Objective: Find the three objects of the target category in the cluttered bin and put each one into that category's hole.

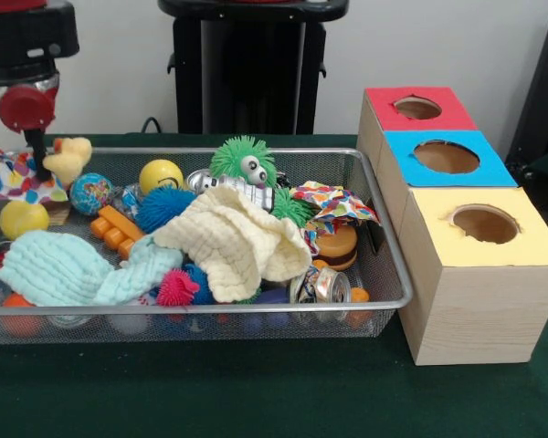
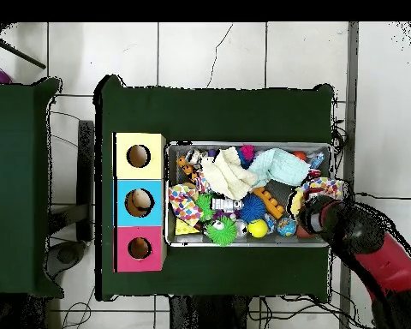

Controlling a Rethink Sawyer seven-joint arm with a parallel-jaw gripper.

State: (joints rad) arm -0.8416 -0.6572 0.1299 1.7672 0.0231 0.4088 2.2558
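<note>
- Wire-mesh bin [image 1: 397,265]: silver.
- Box tops, from 12 toward 4 o'clock: red [image 1: 416,108], blue [image 1: 447,157], yellow [image 1: 482,226]; box sides pale wood grain.
- Cloths: cream [image 1: 233,242] mid-bin, mint [image 1: 68,269] at 9 o'clock, multicolour spotted [image 1: 14,175] at 10 o'clock.
- Fuzzy ball [image 1: 242,160]: green.
- Smooth ball [image 1: 161,175]: yellow.
- Spiky ball [image 1: 176,287]: pink.
- Table [image 1: 256,392]: dark green.

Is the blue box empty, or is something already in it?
Not empty: the overhead view shows a pale object inside the blue box through its hole. What it is, cannot tell.
</note>
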